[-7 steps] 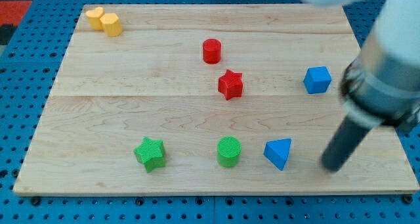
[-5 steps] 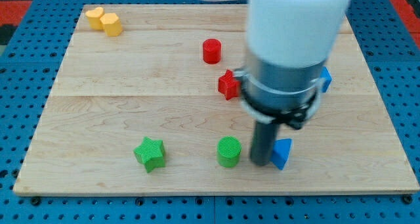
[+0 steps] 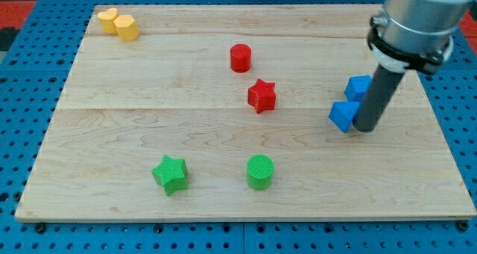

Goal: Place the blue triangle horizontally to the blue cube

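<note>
Blue triangle [image 3: 343,115] shoved up beside blue cube [image 3: 358,87], my tip [image 3: 365,128] touching

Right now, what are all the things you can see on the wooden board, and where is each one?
yellow blocks: 2, yellow, touching each other at the view's top left corner; shapes hard to make out
red cylinder: 1, red, upper middle
red star: 1, red, just below and to the right of the red cylinder
green star: 1, green, bottom, left of centre
green cylinder: 1, green, bottom centre, to the right of the green star
blue cube: 1, blue, right side, partly hidden behind my rod
blue triangle: 1, blue, just below and to the left of the blue cube, close against it
wooden board: 1, light wood, on a blue pegboard
my tip: 1, dark rod end, right beside the blue triangle, on its right
</note>
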Robot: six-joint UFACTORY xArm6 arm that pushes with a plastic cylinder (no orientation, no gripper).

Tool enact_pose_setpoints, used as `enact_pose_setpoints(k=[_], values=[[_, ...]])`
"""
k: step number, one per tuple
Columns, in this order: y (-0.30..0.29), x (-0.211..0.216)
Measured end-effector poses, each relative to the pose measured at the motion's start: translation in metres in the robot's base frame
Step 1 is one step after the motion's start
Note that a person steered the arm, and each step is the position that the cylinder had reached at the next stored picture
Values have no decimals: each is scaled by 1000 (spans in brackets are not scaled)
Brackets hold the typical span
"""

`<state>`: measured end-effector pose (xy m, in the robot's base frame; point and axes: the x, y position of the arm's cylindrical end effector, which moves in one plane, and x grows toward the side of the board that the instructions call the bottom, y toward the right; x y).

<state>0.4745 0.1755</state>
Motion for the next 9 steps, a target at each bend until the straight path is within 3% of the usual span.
enact_pose_setpoints(k=[1,2,4,9], values=[[29,35],[-12,37],[-21,5],[-22,-16]])
